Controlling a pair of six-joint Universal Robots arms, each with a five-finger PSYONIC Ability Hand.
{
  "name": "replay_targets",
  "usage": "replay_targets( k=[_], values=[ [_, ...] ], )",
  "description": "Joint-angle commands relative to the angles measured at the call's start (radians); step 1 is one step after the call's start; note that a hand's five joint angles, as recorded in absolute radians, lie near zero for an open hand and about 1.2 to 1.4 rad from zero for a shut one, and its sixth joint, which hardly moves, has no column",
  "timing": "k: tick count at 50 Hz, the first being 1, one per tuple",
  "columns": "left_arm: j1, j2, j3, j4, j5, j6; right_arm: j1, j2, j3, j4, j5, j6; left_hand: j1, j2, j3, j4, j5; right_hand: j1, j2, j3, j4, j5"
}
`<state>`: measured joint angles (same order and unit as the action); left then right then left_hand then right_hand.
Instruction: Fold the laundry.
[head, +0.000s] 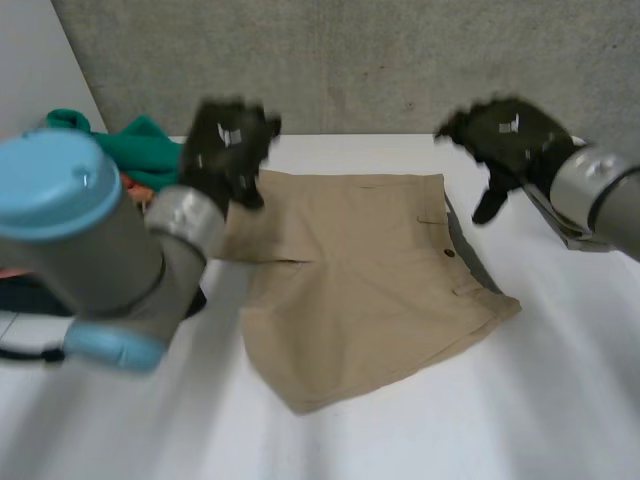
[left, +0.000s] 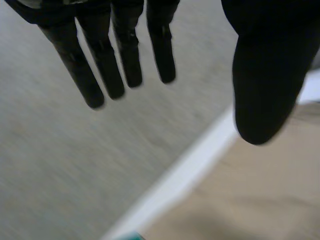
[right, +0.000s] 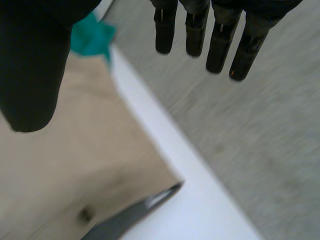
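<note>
A pair of tan shorts (head: 360, 270) lies spread flat on the white table (head: 560, 400), waistband toward the right. My left hand (head: 228, 145) hovers above the shorts' far left corner, open, holding nothing; its straight fingers (left: 100, 65) and thumb (left: 265, 85) show in the left wrist view mostly against the grey beyond the table. My right hand (head: 505, 140) hangs open above the far right corner, off the cloth. In the right wrist view its fingers (right: 220, 40) and thumb (right: 30, 75) are spread over the shorts (right: 65, 165) and the table's far edge.
A heap of green (head: 140, 150) and other coloured laundry lies at the table's far left. The shorts' dark grey inside shows at the waistband on the right. A grey wall (head: 350, 60) stands behind the table.
</note>
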<state>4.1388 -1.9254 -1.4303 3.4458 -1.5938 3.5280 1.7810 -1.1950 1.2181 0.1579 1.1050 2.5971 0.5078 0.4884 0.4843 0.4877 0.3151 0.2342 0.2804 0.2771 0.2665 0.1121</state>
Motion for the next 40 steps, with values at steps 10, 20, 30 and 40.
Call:
replay_targets(
  k=[10,20,30,40],
  values=[
    [-0.167,0.072,-0.367,-0.343,0.000,-0.331,-0.146,0.110,0.299,0.101,-0.062,-0.517,0.358,0.377,0.381,0.378,0.376,0.323,0.277,0.281,0.291,0.271],
    [-0.140,-0.024,-0.368,-0.239,-0.015,-0.331,-0.167,0.184,0.348,-0.076,-0.120,-0.493,0.040,0.060,0.064,0.061,0.059,0.623,0.577,0.580,0.590,0.570],
    [-0.124,-0.046,-0.351,-0.120,-0.104,-0.322,-0.166,0.203,0.348,-0.113,-0.123,-0.420,0.140,0.160,0.164,0.160,0.158,1.162,1.116,1.119,1.130,1.110],
    [-0.126,-0.155,-0.283,-0.048,-0.112,-0.213,-0.164,0.195,0.385,-0.116,-0.113,-0.413,0.398,0.417,0.421,0.418,0.416,1.162,1.116,1.119,1.130,1.110]
  ],
)
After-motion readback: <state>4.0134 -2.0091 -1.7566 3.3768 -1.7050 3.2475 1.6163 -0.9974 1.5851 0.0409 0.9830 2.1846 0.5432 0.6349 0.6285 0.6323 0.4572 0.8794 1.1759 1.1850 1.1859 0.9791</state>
